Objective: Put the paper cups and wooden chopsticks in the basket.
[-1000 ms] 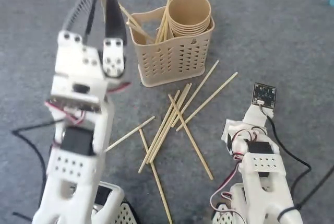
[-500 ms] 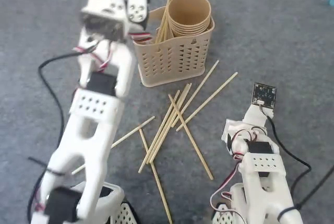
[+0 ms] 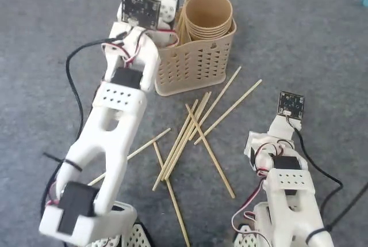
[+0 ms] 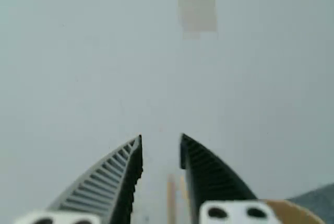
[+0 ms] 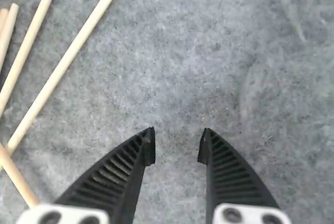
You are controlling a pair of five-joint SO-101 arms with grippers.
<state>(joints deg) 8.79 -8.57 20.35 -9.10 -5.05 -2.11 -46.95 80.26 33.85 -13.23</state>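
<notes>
Grey felted worktop [image 3: 299,40], pale wall behind.

Item: basket [image 3: 192,65], one, tan and perforated, standing upright directly beneath the left hand [image 4: 160,143].

Item: paper cups [image 3: 210,11], one nested stack of roughly five by the rims showing, already in the basket, just beside the left hand.

Item: chopsticks in the basket [image 3: 185,5], a small upright sheaf too closely packed to count.

Item: loose chopsticks [image 3: 183,137], about eight, in an overlapping scatter on the worktop. Their long axes mostly ran diagonally from the basket's foot back toward the arm bases. They lay well behind and below the left hand, but just beside the right hand [image 5: 176,140], which was judged the nearer.

Left hand: raised over the basket, fingers parted, with two pale stick ends showing low between them and no visible clamping.

Right hand: low over bare worktop, fingers parted, grasping nothing; the nearest stick [image 5: 68,51] lay off one fingertip, slanting across its line of reach.
</notes>
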